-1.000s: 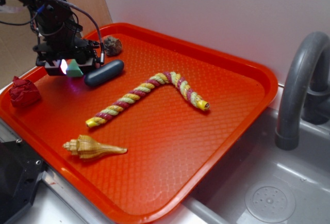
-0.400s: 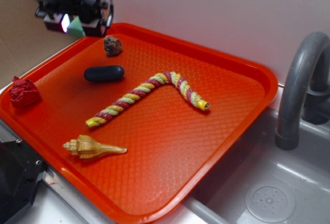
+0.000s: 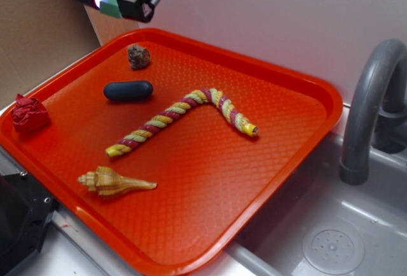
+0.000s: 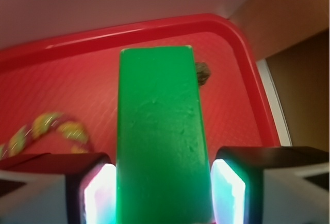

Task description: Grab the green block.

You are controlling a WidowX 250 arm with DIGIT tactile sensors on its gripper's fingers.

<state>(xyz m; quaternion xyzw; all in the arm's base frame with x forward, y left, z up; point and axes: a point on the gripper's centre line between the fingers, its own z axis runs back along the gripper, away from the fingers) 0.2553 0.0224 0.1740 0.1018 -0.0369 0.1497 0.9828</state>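
The tool (image 3: 109,1) is hanging high above the far left corner of the orange tray (image 3: 305,98), clear of its surface, with its 2 fingers (image 4: 93,190) closing on the green block (image 3: 112,6). In the wrist view the green block (image 4: 162,136) is sitting squarely between the lit pads, touching both and filling the gap. Below on the tray, the brown rock (image 3: 138,56) is lying near the far rim, the dark blue capsule (image 3: 128,90) just in front of it, and the red paper ball (image 3: 29,113) at the left edge. The twisted rope (image 3: 184,120) is stretching across the middle, and the seashell (image 3: 114,182) is resting near the front. A grey faucet (image 3: 372,104) is standing over the sink (image 3: 331,238) on the right.
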